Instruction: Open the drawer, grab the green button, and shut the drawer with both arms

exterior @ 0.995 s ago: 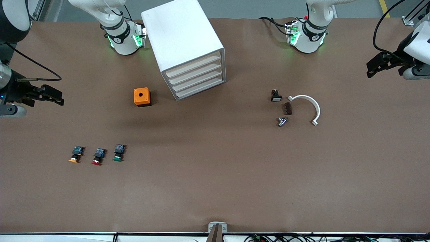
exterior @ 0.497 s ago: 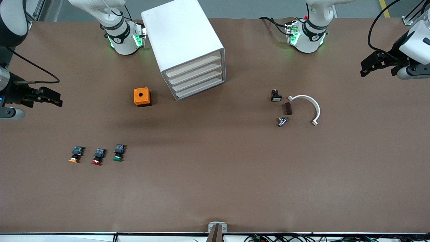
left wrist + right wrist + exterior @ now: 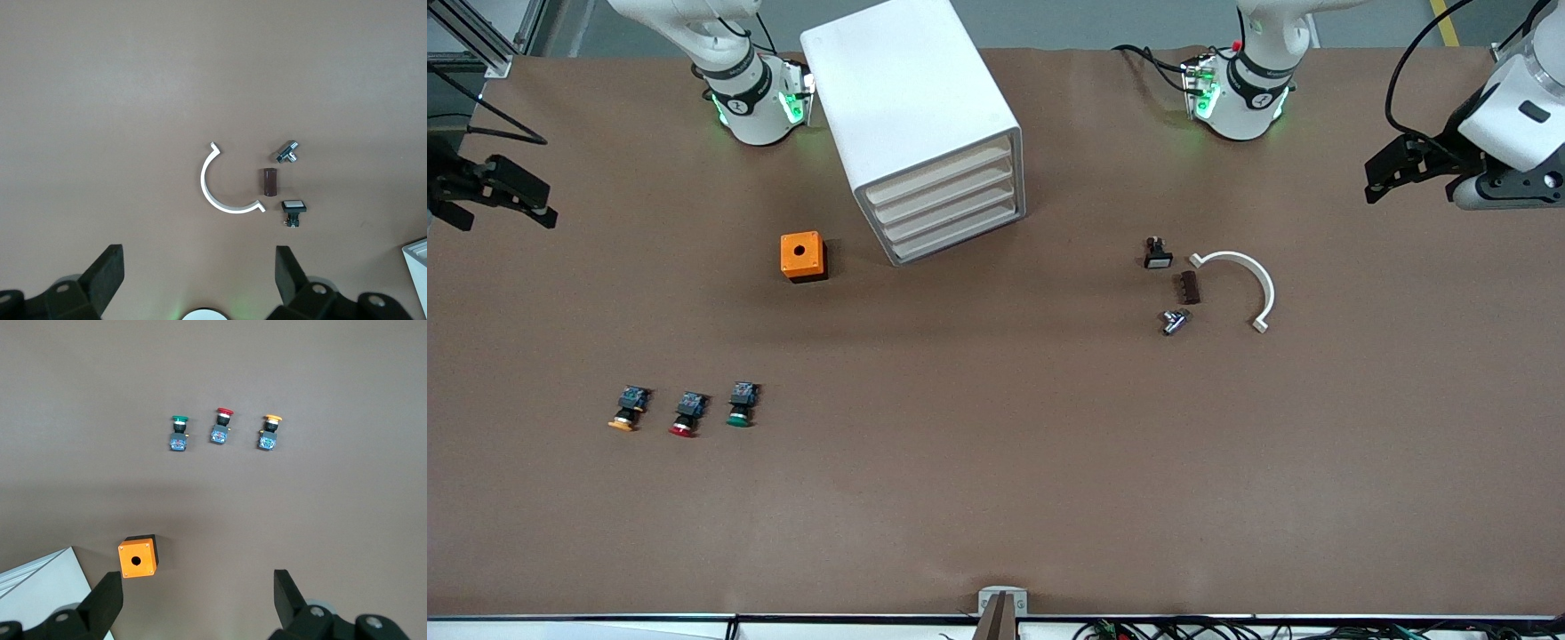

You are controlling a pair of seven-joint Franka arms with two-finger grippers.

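Note:
The white cabinet [image 3: 911,107] stands between the two arm bases, and its four stacked drawers [image 3: 947,209] are all pushed in. The green-capped button [image 3: 739,407] lies on the table nearer the camera, toward the right arm's end; it also shows in the right wrist view [image 3: 179,432]. My right gripper [image 3: 534,203] is open and empty, in the air over that end's table edge [image 3: 197,583]. My left gripper [image 3: 1378,176] is open and empty, in the air over the left arm's end [image 3: 198,260].
A red-capped button [image 3: 685,416] and an orange-capped one [image 3: 624,411] lie beside the green one. An orange cube with a hole [image 3: 802,256] sits beside the cabinet. A white arc clip [image 3: 1249,284], brown block [image 3: 1188,287], metal part [image 3: 1174,321] and small black switch [image 3: 1157,253] lie toward the left arm's end.
My right gripper has swung outward along the table edge toward the bases' side. My left gripper has shifted a little inward toward the cabinet. Nothing on the table has moved.

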